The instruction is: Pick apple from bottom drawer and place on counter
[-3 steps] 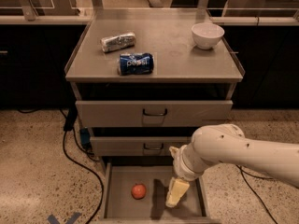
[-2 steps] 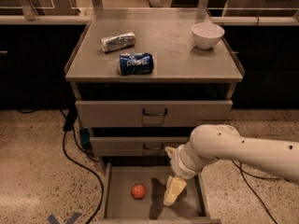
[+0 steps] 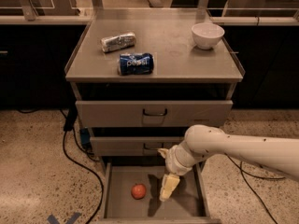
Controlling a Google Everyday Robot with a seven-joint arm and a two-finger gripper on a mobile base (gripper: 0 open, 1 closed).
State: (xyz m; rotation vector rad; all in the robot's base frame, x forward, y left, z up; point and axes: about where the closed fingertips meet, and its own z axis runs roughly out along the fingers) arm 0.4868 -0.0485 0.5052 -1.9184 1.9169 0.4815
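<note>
— Where is the pale yellowish claw (image 3: pixel 169 186)?
— Just beside the small round red-orange apple (image 3: pixel 138 191), with nothing held. It is fully open.
— And beneath the apple?
— The shallow grey metal bottom drawer (image 3: pixel 122 206).
— How is the grasp best done?
— The claw should be centred over the apple and lowered gently.
— Any writing?
— Well above the apple, on the flat grey-beige desk (image 3: pixel 177 41), "pepsi" seems printed on the blue soda can (image 3: pixel 135 63).

The arm (image 3: pixel 243 148) is running out of view at the 3 o'clock edge, so its base is being cut off. The gripper (image 3: pixel 169 186) is hanging inside the bottom drawer (image 3: pixel 122 204), at 3 o'clock from the apple (image 3: pixel 138 191), and is hiding part of the drawer floor. The drawer's front is being clipped at the 6 o'clock edge. The wrist is partly covering the middle drawer (image 3: pixel 117 146) handle.
</note>
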